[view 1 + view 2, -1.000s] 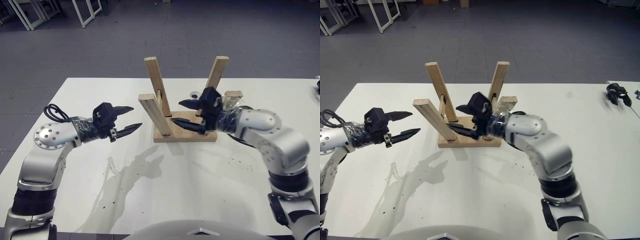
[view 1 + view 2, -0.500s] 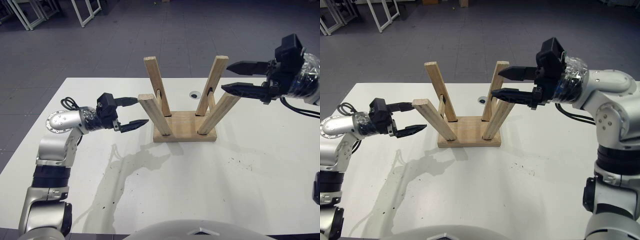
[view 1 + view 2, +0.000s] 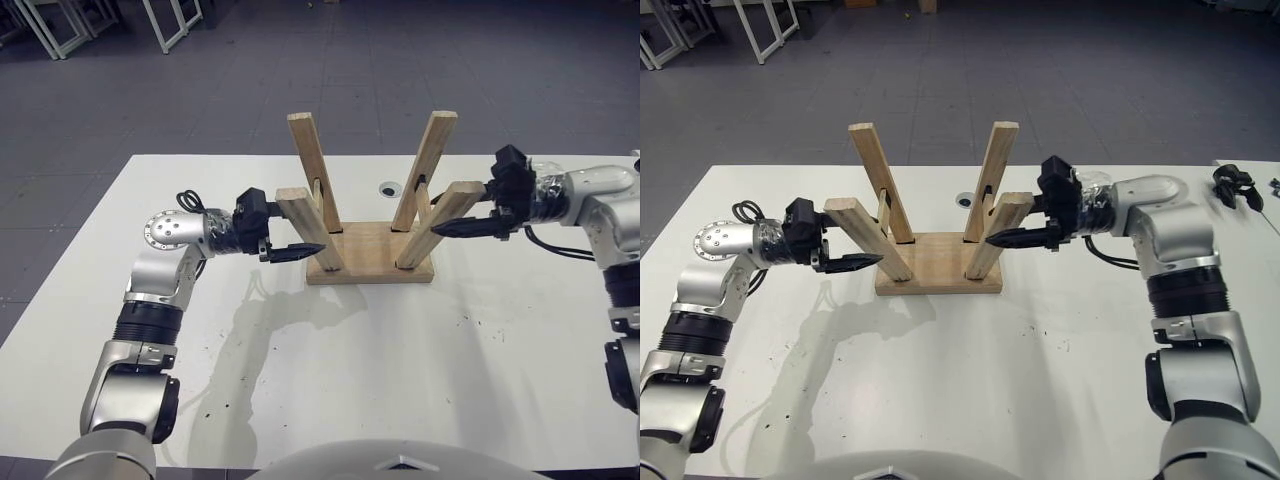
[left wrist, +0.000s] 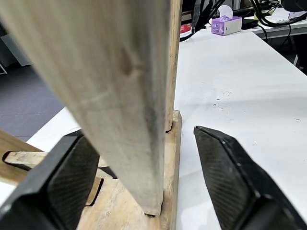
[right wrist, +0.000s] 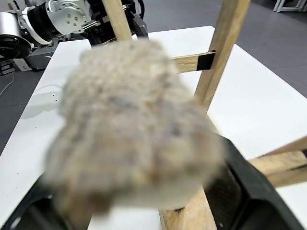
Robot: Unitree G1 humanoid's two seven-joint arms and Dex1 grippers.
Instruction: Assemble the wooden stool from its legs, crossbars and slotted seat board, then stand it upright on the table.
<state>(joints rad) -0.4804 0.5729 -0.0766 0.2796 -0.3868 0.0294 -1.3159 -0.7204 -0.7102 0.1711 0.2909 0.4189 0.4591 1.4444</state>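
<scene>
Stool (image 3: 370, 262) looks assembled but legs-up by the table's (image 3: 400, 380) far edge; left gripper (image 3: 306, 226) gapes astride one leg (image 4: 120, 96), right gripper open astride another

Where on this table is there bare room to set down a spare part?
The wide near stretch of the table, in front of the seat board, is bare; so is its far left corner. It is crowded at the front legs, with the left claw at one and the right claw at the other.
</scene>
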